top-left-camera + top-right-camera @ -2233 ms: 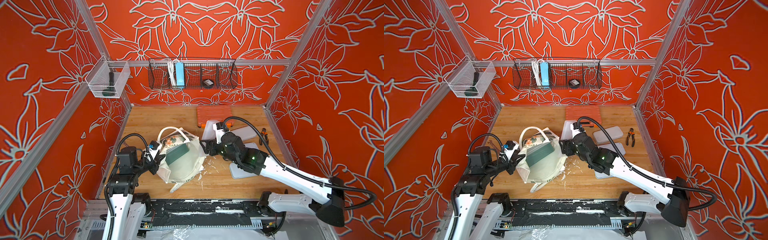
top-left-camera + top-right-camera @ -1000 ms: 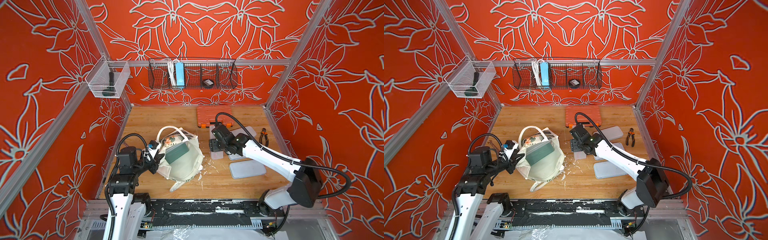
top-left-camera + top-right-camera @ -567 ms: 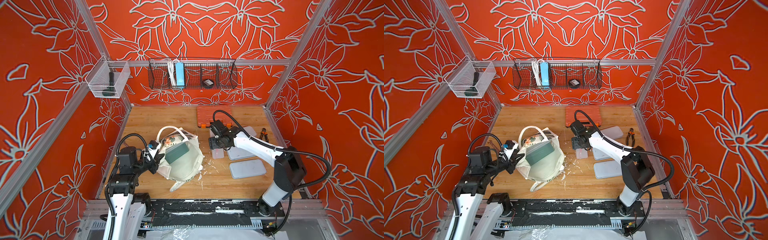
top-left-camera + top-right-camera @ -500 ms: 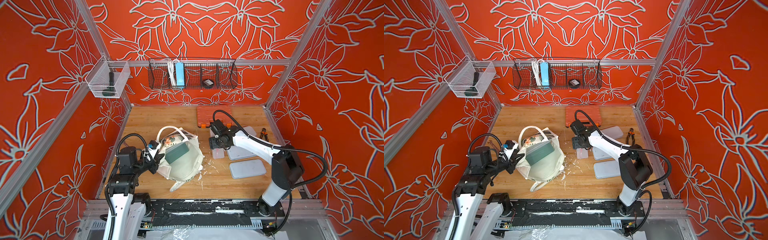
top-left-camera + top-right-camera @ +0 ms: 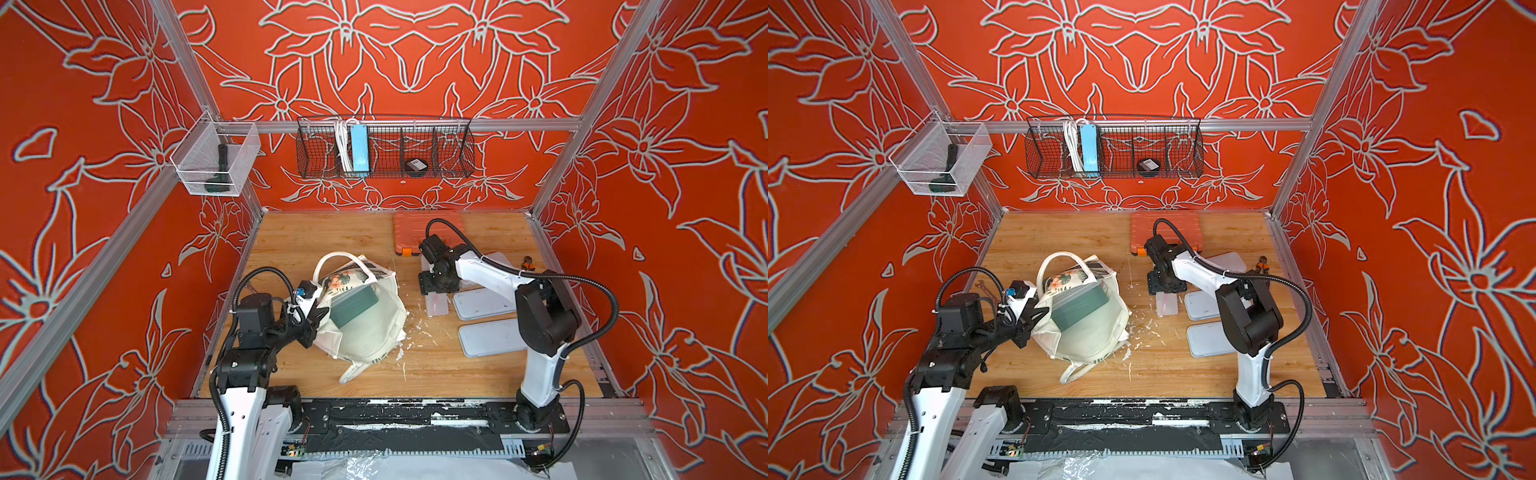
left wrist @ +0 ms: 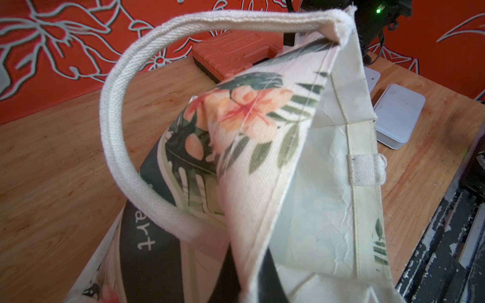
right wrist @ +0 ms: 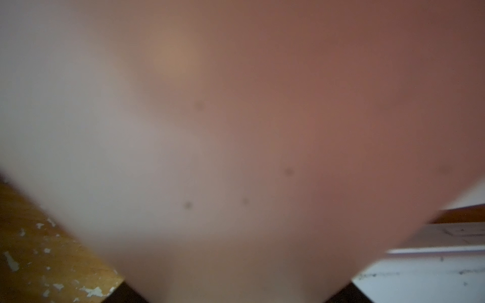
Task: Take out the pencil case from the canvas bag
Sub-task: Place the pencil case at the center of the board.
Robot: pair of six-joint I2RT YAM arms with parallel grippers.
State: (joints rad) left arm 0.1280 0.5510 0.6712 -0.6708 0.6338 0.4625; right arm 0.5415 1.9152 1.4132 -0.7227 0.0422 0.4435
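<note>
Lying on the table (image 5: 311, 241) at about 8 o'clock from its centre, the bag (image 5: 374, 336) has its mouth open, and a green block (image 5: 353, 305) shows inside. The left gripper (image 5: 320, 311) is clamped on the bag's rim at the 9 o'clock side, one handle (image 6: 118, 126) looping beside it. The pencil case (image 5: 437, 308), a frosted box, lies on the table outside the bag, at 3 o'clock from it, apart. The right gripper (image 5: 435, 292) stands over its middle, a finger on each side; the wrist view is blurred, so I cannot tell if they press it.
</note>
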